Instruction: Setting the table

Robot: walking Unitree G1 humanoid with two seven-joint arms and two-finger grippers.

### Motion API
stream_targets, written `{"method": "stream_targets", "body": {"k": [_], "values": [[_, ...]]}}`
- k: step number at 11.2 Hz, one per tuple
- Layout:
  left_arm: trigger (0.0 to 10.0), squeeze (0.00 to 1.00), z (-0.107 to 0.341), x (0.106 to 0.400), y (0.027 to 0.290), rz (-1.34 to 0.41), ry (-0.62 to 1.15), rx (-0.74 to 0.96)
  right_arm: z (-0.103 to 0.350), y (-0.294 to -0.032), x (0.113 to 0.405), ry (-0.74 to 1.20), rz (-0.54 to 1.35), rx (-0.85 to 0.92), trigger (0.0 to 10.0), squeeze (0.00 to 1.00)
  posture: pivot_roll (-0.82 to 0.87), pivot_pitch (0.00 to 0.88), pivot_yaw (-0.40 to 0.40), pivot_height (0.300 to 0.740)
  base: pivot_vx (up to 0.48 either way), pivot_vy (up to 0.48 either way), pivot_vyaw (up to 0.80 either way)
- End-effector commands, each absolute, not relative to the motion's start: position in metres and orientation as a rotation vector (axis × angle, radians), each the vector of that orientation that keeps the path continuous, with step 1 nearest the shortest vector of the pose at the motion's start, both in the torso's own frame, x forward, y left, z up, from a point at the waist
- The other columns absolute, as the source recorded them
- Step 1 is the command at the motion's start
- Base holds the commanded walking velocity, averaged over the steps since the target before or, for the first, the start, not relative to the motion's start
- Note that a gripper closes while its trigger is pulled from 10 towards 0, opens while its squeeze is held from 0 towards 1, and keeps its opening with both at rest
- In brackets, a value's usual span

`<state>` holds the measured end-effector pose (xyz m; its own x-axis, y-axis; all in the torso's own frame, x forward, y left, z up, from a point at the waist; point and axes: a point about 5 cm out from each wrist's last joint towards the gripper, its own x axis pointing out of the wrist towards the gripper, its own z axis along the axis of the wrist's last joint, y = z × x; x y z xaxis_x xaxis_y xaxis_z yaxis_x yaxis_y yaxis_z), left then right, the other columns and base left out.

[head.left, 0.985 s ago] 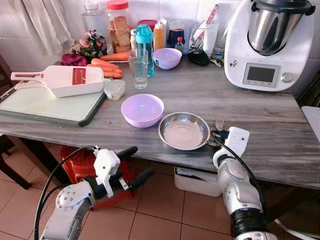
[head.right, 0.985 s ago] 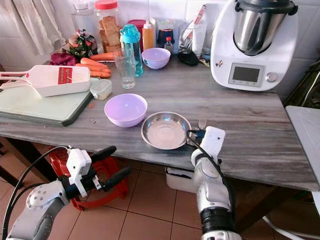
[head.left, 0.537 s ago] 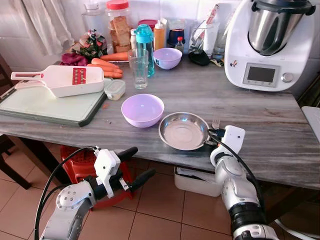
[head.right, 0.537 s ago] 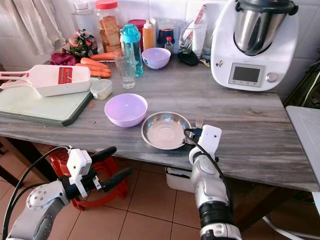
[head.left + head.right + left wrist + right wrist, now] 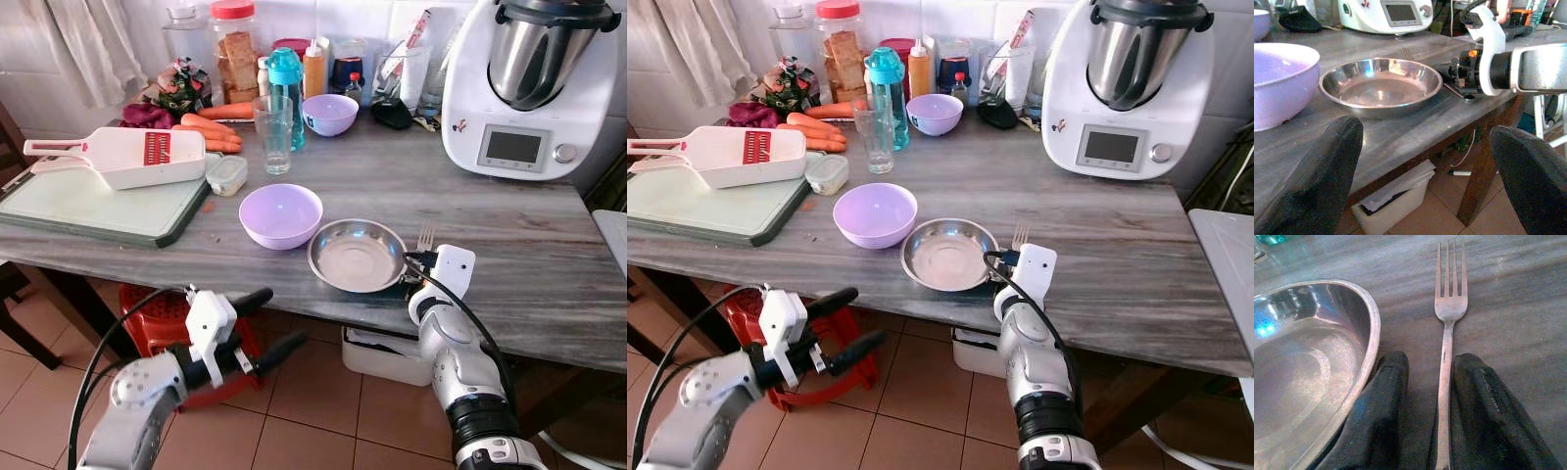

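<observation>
Since a second ago we've pushed the right gripper (image 5: pixel 1422 411) to the left, jaws slightly spread, fork (image 5: pixel 1448 328) handle between them, steel bowl (image 5: pixel 1308 362) alongside.

Fork (image 5: pixel 1448 328) lies right of steel plate (image 5: pixel 358 256).

The white kitchen machine (image 5: pixel 529 88) stands at the back right of the grey counter (image 5: pixel 509 220). Far to its left lies a green cutting board (image 5: pixel 93 201) with a white mandoline slicer (image 5: pixel 122 155) on it. Behind the slicer lie carrots (image 5: pixel 211 132). Between the carrots and the machine stand a red-lidded jar (image 5: pixel 233 49), a teal bottle (image 5: pixel 284 83) and a drinking glass (image 5: pixel 272 132).
</observation>
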<state>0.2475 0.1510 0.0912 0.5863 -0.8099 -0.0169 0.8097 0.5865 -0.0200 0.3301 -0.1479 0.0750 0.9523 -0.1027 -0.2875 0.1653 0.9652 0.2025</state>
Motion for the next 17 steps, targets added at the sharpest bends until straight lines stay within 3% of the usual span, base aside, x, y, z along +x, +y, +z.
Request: {"method": "stream_targets", "body": {"k": [1, 9, 12, 13, 14, 16, 17], "values": [[10.0, 0.00, 0.094, 0.251, 0.155, -0.948, 0.018, -0.001, 0.074, -0.152, 0.328, 0.282, -0.148, 0.228, 10.0, 1.00, 0.00, 0.000, 0.007, 0.740, 0.000, 0.000, 0.00], [10.0, 0.00, 0.093, 0.261, 0.147, -0.792, -0.043, -0.038, 0.091, -0.164, 0.299, 0.179, -0.162, 0.165, 10.0, 1.00, -0.03, 0.011, -0.004, 0.740, 0.000, 0.000, 0.00], [10.0, 0.00, 0.099, 0.277, 0.149, -0.565, -0.079, -0.097, 0.124, -0.167, 0.283, -0.051, -0.112, 0.017, 10.0, 1.00, -0.03, 0.014, -0.004, 0.740, 0.000, 0.000, 0.00], [10.0, 0.00, 0.099, 0.277, 0.149, -0.565, -0.079, -0.097, 0.124, -0.167, 0.283, -0.051, -0.112, 0.017, 10.0, 1.00, -0.03, 0.014, -0.004, 0.740, 0.000, 0.000, 0.00], [10.0, 0.00, 0.098, 0.283, 0.154, -0.420, -0.072, -0.054, 0.132, -0.180, 0.272, -0.114, -0.159, -0.085, 10.0, 1.00, -0.03, 0.015, -0.007, 0.740, 0.000, 0.000, 0.00], [10.0, 0.00, 0.087, 0.281, 0.154, -0.291, -0.028, 0.009, 0.123, -0.178, 0.258, -0.086, -0.178, -0.095, 10.0, 1.00, -0.03, 0.010, -0.016, 0.740, 0.000, 0.000, 0.00], [10.0, 0.00, 0.086, 0.278, 0.153, -0.277, -0.020, 0.022, 0.120, -0.173, 0.253, -0.073, -0.152, -0.099, 10.0, 0.38, -0.03, 0.010, -0.016, 0.740, 0.000, 0.000, 0.00]]}}
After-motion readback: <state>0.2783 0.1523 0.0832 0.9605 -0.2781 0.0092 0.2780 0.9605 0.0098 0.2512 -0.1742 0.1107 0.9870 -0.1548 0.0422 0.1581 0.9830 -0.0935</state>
